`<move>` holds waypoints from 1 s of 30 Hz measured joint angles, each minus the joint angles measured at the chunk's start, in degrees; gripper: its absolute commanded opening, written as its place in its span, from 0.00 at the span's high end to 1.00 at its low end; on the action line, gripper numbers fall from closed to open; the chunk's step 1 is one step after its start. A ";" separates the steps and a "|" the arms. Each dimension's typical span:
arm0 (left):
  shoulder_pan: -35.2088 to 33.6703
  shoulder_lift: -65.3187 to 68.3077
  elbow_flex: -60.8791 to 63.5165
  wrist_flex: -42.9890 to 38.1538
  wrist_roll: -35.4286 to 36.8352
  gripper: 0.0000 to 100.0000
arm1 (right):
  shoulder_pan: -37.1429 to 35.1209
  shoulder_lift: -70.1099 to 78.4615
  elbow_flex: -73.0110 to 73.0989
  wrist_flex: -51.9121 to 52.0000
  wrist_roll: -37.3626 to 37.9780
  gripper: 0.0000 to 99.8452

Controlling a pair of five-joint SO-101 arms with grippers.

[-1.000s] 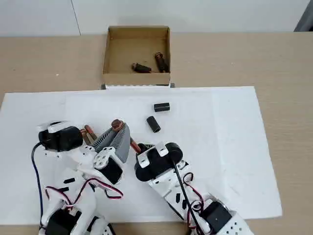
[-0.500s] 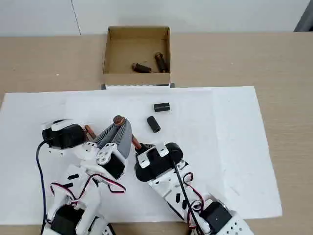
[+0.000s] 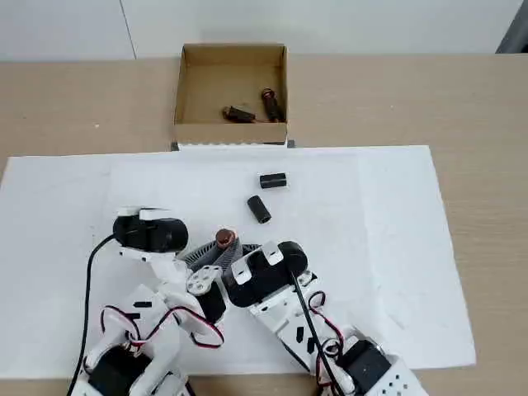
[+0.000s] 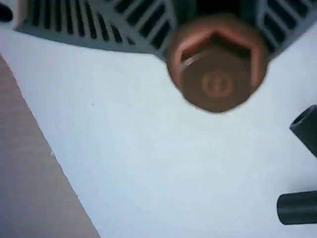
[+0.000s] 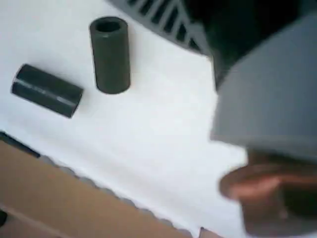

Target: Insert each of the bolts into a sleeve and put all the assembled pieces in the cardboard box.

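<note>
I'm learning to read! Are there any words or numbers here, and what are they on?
No words or numbers can be read here.
On the bolt: a round stamped mark on its head, too blurred to read.
On the cardboard box: no print to see.
On the loose sleeves: no print to see.

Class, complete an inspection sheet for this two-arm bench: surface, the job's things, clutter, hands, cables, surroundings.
Surface: white sheet on a wooden table.
Job's things: two loose sleeves on the sheet; cardboard box with two assembled pieces inside; copper bolt in the left hand.
Clutter: nothing seen.
Hands: left hand shut on the bolt; right hand close beside it.
Cables: black cables along both arms; red-and-white wires.
Surroundings: pale wall behind the table.
</note>
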 measured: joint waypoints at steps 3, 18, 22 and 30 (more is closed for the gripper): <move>0.09 -0.09 0.00 0.35 -0.62 0.99 | 0.00 0.00 0.00 0.00 0.00 1.00; -3.08 0.18 0.18 0.88 -7.47 0.72 | 0.18 0.09 0.00 0.00 0.00 1.00; -7.91 0.18 0.18 0.88 -10.99 0.72 | 0.18 0.00 0.35 0.00 0.00 1.00; -9.49 0.18 0.00 0.88 -12.04 0.72 | 0.18 0.00 0.35 0.00 0.00 1.00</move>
